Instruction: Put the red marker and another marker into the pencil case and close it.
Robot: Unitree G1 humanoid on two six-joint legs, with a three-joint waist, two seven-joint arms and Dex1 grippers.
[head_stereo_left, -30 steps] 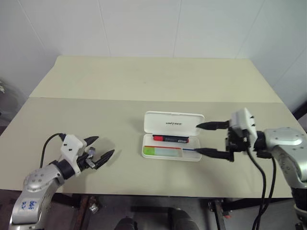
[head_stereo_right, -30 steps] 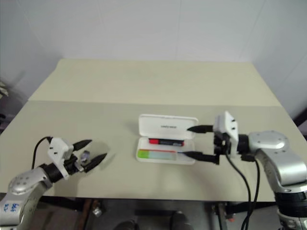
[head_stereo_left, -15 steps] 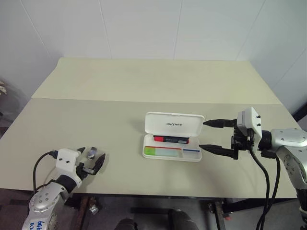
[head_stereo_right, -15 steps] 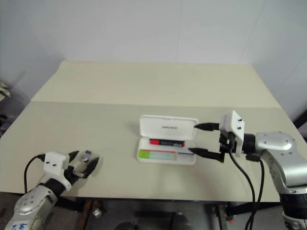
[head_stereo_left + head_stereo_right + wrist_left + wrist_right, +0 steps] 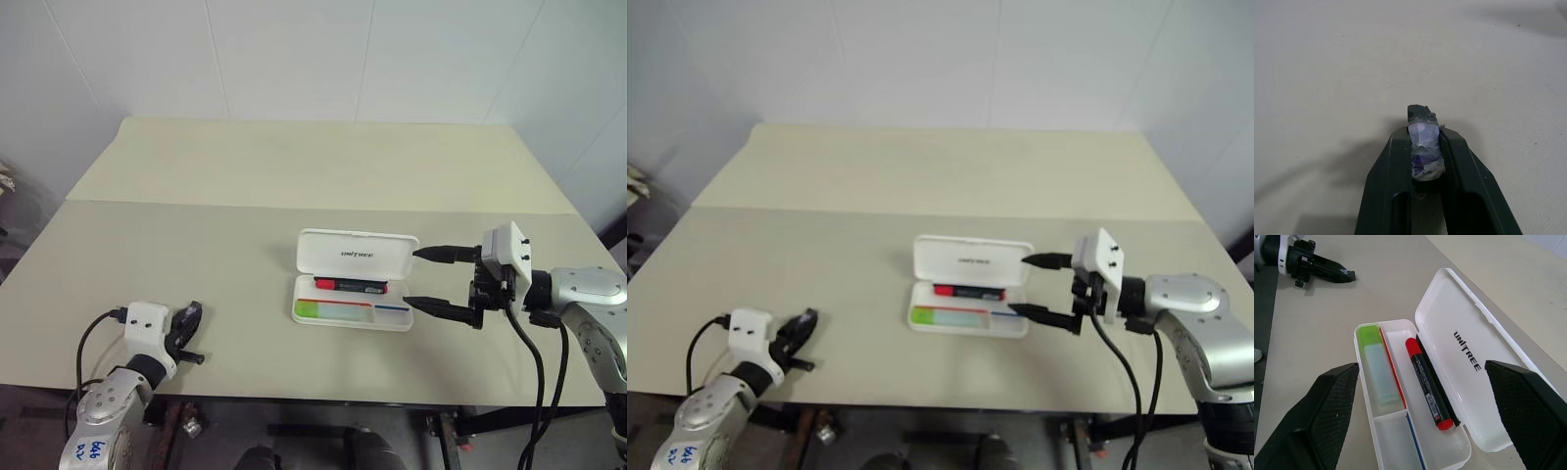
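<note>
The pencil case lies open at mid-table, red marker and flat lime-green-ended block inside lengthwise, the right gripper just beside its right end with jaws wide and empty, the left gripper far off, pinching a small purplish object

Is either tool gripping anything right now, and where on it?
The left tool pinches a small purplish-white object across its middle, its dark end poking out. The right tool is open and empty.
</note>
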